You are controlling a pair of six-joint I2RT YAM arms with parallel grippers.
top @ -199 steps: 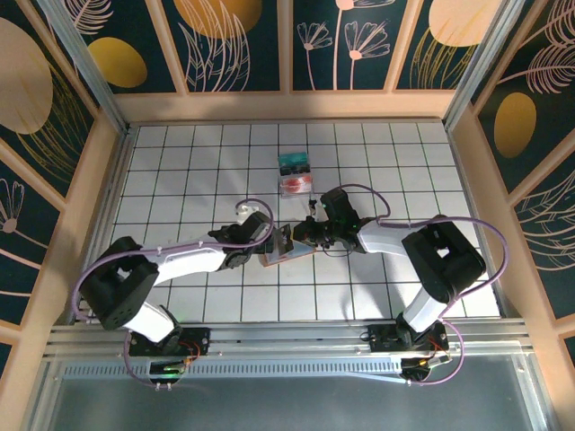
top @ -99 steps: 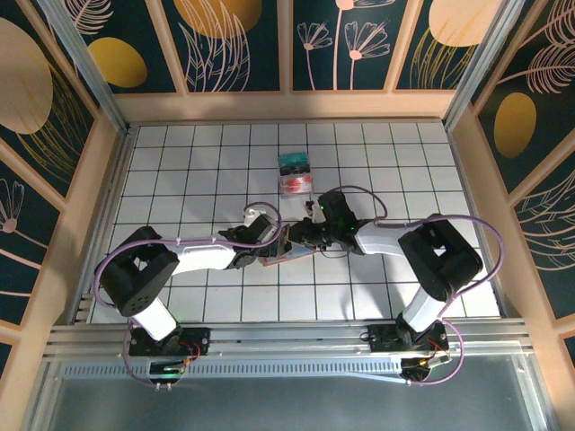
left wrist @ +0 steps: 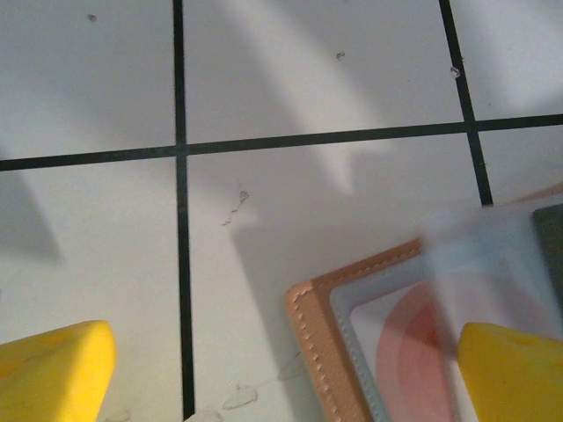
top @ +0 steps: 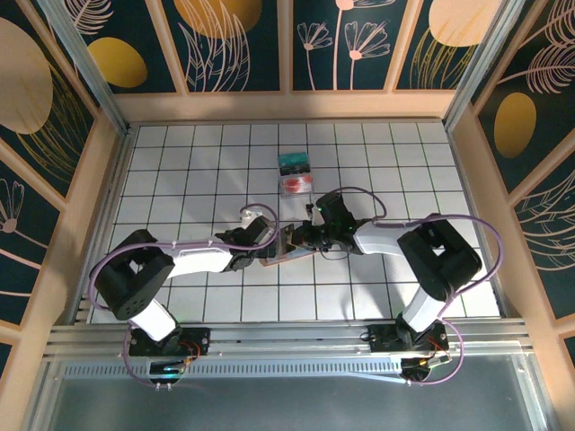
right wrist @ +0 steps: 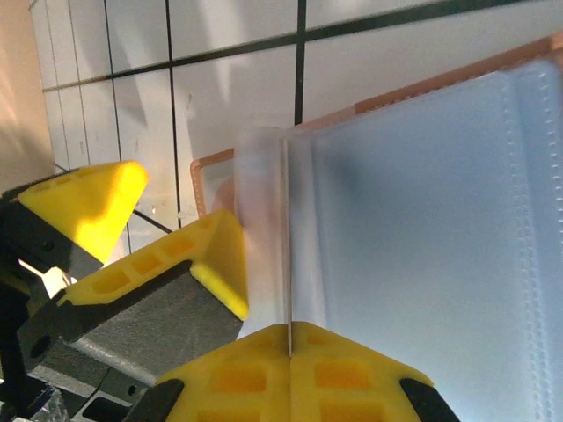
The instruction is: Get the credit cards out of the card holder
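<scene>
The tan card holder lies open in the table's middle between both grippers. My right gripper is shut on the edge of its clear blue-grey inner flap, holding the flap upright. My left gripper is open at the holder's left corner, one fingertip over the pocket. A pale card with a red circle sits in that pocket. A teal card and a pink-white card with a red circle lie on the table farther back.
The white grid table has wooden walls at the left, right and back. The left gripper's yellow fingers stand close beside my right fingers in the right wrist view. The two arms meet almost head-on over the holder.
The left gripper has come down a little at the holder's left corner, and its elbow has swung. The right gripper has barely moved, still holding the flap.
</scene>
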